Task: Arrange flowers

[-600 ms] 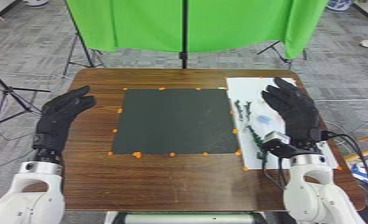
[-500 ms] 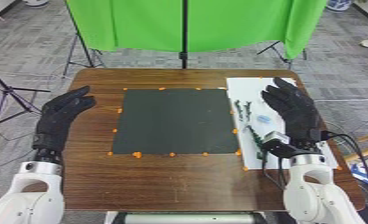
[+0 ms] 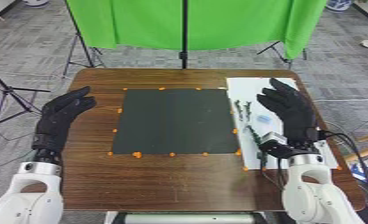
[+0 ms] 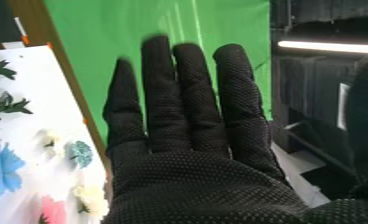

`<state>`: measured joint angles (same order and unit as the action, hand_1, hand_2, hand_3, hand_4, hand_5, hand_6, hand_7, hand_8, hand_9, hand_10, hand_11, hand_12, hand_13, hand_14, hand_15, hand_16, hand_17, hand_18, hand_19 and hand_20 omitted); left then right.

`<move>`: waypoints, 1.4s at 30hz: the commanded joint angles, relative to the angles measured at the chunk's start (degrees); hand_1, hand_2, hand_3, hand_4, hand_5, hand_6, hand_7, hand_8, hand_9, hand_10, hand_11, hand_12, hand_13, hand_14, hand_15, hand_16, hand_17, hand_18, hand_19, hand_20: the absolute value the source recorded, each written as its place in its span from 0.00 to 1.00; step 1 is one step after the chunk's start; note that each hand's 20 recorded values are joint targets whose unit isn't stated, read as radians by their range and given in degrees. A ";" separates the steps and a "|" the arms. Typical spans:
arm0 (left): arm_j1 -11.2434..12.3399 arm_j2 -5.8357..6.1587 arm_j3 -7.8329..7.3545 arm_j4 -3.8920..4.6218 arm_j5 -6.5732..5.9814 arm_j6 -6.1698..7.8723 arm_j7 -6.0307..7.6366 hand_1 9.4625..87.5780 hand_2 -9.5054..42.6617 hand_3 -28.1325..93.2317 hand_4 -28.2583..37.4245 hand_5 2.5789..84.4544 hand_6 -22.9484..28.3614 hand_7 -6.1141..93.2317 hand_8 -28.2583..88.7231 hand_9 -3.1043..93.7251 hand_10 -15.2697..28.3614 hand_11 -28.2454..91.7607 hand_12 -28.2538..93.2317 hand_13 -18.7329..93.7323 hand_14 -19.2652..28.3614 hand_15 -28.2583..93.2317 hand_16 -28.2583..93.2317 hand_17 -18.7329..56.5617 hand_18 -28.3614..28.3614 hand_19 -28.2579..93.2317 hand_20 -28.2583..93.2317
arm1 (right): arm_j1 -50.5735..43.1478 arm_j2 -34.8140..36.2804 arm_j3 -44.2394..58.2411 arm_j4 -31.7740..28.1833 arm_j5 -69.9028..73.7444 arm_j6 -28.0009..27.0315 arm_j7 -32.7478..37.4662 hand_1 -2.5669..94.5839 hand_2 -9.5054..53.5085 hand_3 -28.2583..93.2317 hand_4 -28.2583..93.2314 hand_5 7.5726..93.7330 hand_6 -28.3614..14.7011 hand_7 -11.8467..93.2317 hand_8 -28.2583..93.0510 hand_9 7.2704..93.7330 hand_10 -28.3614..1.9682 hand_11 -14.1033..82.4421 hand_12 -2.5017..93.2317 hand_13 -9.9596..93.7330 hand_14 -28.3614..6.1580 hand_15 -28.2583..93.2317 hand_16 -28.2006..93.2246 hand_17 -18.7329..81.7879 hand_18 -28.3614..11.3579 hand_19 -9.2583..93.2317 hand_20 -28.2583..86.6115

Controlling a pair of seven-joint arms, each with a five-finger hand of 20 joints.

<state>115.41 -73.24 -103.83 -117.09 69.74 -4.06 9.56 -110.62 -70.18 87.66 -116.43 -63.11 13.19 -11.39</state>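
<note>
The right hand (image 3: 292, 112) shifted slightly to the left over the white sheet (image 3: 248, 88), its fingertips tipping left too.

Here's the mat (image 3: 176, 121) on the table (image 3: 163, 185), between left hand (image 3: 65, 109) and right hand (image 3: 291, 111); sheet (image 3: 250, 86) under the right hand, sprigs (image 3: 248, 111) and a flower (image 3: 264, 119) on it, leftward.

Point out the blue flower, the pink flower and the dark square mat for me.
Blue flower (image 4: 7, 167): right wrist view, on its petals.
Pink flower (image 4: 53, 209): right wrist view, on its petals.
Dark square mat (image 3: 176, 122): head view, near the middle of its surface.
</note>
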 commanded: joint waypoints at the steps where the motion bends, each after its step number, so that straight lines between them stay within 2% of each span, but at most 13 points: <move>1: 1.10 0.60 -1.60 -1.39 0.52 -0.79 -1.56 0.33 0.13 0.72 0.15 0.57 0.56 0.17 0.19 0.54 0.69 0.38 0.31 0.53 0.80 0.39 0.20 0.36 0.77 0.43 0.37 | -3.35 8.55 -1.27 -8.42 -43.80 10.56 23.10 0.21 0.00 0.72 0.00 0.57 0.54 0.25 0.17 0.63 0.39 0.34 0.26 0.68 0.37 0.52 0.46 0.42 0.17 0.62 0.64; 3: 1.83 0.90 -2.13 -1.92 0.40 -0.36 -1.88 0.33 0.13 0.72 0.15 0.57 0.56 0.17 0.19 0.54 0.69 0.38 0.31 0.53 0.80 0.39 0.20 0.36 0.77 0.43 0.37 | -4.40 11.32 -2.02 -10.12 -50.53 11.48 28.40 0.23 0.00 0.69 0.00 0.60 0.52 0.24 0.18 0.67 0.35 0.37 0.28 0.70 0.38 0.61 0.47 0.43 0.13 0.69 0.69; 4: 2.28 0.98 -2.46 -2.24 0.29 -0.26 -2.12 0.33 0.13 0.72 0.16 0.57 0.56 0.17 0.19 0.54 0.69 0.38 0.31 0.53 0.80 0.39 0.20 0.36 0.77 0.43 0.37 | -4.98 12.24 -1.85 -10.85 -53.72 9.95 30.91 0.23 0.00 0.68 0.00 0.62 0.52 0.24 0.18 0.68 0.34 0.37 0.29 0.71 0.40 0.64 0.48 0.44 0.11 0.72 0.71; 7: 2.38 1.25 -2.65 -2.42 0.52 -0.70 -2.84 0.33 0.13 0.72 0.16 0.57 0.56 0.17 0.19 0.54 0.69 0.38 0.31 0.53 0.80 0.39 0.20 0.36 0.77 0.43 0.37 | -7.61 14.20 -1.13 -12.79 -61.76 5.94 37.86 0.22 0.00 0.72 0.00 0.65 0.52 0.25 0.18 0.71 0.35 0.40 0.31 0.74 0.42 0.70 0.48 0.46 0.08 0.77 0.74; 11: 2.56 1.48 -2.87 -2.86 0.75 -1.02 -3.25 0.33 0.13 0.72 0.16 0.57 0.56 0.17 0.19 0.54 0.69 0.38 0.31 0.53 0.80 0.39 0.20 0.36 0.77 0.43 0.37 | -10.62 15.80 -1.02 -13.99 -72.14 0.39 44.79 0.26 0.00 0.75 0.00 0.67 0.52 0.27 0.19 0.73 0.35 0.43 0.33 0.75 0.46 0.75 0.49 0.49 0.06 0.83 0.76; 16: 2.90 1.97 -3.03 -3.25 0.69 -0.68 -3.69 0.34 0.13 0.72 0.16 0.57 0.57 0.17 0.19 0.54 0.69 0.38 0.31 0.53 0.80 0.39 0.20 0.36 0.77 0.43 0.37 | -11.83 17.99 -2.46 -13.21 -76.77 -1.67 50.31 0.30 0.00 0.74 0.01 0.69 0.52 0.28 0.19 0.74 0.36 0.46 0.34 0.78 0.47 0.80 0.51 0.57 0.09 0.94 0.79; 18: 2.50 2.23 -2.96 -3.04 0.65 -0.97 -3.90 0.34 0.13 0.72 0.16 0.56 0.56 0.16 0.19 0.54 0.69 0.38 0.31 0.53 0.80 0.39 0.20 0.36 0.77 0.43 0.38 | -12.43 18.24 -2.64 -13.10 -76.98 -2.10 51.54 0.32 0.00 0.72 0.02 0.70 0.51 0.28 0.19 0.74 0.36 0.46 0.34 0.79 0.50 0.81 0.51 0.59 0.11 0.97 0.79; 20: 2.45 2.31 -2.96 -3.01 0.65 -0.87 -3.98 0.34 0.13 0.72 0.16 0.56 0.56 0.16 0.19 0.54 0.68 0.38 0.31 0.53 0.80 0.39 0.20 0.36 0.77 0.43 0.37 | -7.87 17.75 -5.82 -11.11 -77.88 -4.29 54.32 0.32 0.00 0.72 0.03 0.70 0.50 0.28 0.19 0.74 0.35 0.46 0.34 0.79 0.51 0.81 0.51 0.60 0.11 0.97 0.79; 24: 2.69 2.39 -3.01 -3.18 0.68 -0.89 -4.23 0.33 0.12 0.72 0.16 0.56 0.56 0.17 0.19 0.54 0.69 0.38 0.31 0.53 0.80 0.39 0.20 0.36 0.77 0.43 0.37 | -7.91 17.64 -7.09 -10.50 -77.80 -5.09 54.46 0.32 0.00 0.72 0.03 0.70 0.50 0.28 0.20 0.74 0.35 0.46 0.34 0.80 0.52 0.81 0.52 0.61 0.12 0.98 0.78; 28: 2.94 2.52 -3.20 -3.39 0.77 -1.40 -4.59 0.33 0.12 0.72 0.16 0.56 0.56 0.17 0.19 0.54 0.69 0.38 0.31 0.53 0.80 0.39 0.20 0.36 0.77 0.43 0.37 | -5.41 18.24 -9.78 -9.39 -77.59 -6.79 55.54 0.33 0.00 0.72 0.03 0.70 0.49 0.27 0.20 0.75 0.37 0.46 0.34 0.82 0.58 0.79 0.52 0.64 0.15 0.99 0.77; 31: 2.93 2.67 -3.17 -3.39 0.69 -1.18 -4.67 0.33 0.12 0.72 0.16 0.56 0.56 0.17 0.19 0.54 0.69 0.38 0.31 0.53 0.80 0.39 0.20 0.36 0.77 0.43 0.37 | -3.19 18.17 -11.23 -8.51 -77.39 -8.09 56.10 0.33 0.00 0.72 0.04 0.71 0.49 0.28 0.20 0.77 0.40 0.46 0.33 0.85 0.61 0.77 0.52 0.67 0.19 1.00 0.76; 37: 3.42 2.50 -3.27 -3.67 0.83 -1.35 -4.94 0.33 0.12 0.72 0.16 0.56 0.57 0.16 0.19 0.53 0.69 0.37 0.31 0.53 0.80 0.39 0.20 0.36 0.77 0.43 0.37 | -0.37 17.97 -12.33 -8.28 -75.09 -15.12 58.03 0.33 0.00 0.72 0.04 0.73 0.48 0.28 0.20 0.80 0.40 0.46 0.33 0.89 0.64 0.75 0.52 0.72 0.23 1.00 0.76; 42: 3.32 2.78 -3.35 -3.61 0.79 -1.34 -5.08 0.33 0.12 0.72 0.16 0.56 0.57 0.16 0.19 0.53 0.69 0.37 0.31 0.53 0.80 0.39 0.20 0.36 0.77 0.43 0.37 | 0.88 18.19 -13.93 -7.27 -74.63 -17.48 58.51 0.34 0.00 0.71 0.04 0.74 0.47 0.28 0.21 0.81 0.39 0.45 0.33 0.90 0.64 0.74 0.52 0.73 0.26 1.00 0.76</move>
<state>117.92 -70.55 -106.87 -120.57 70.20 -4.84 5.29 -110.98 -52.40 75.42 -124.81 -138.54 -2.70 46.09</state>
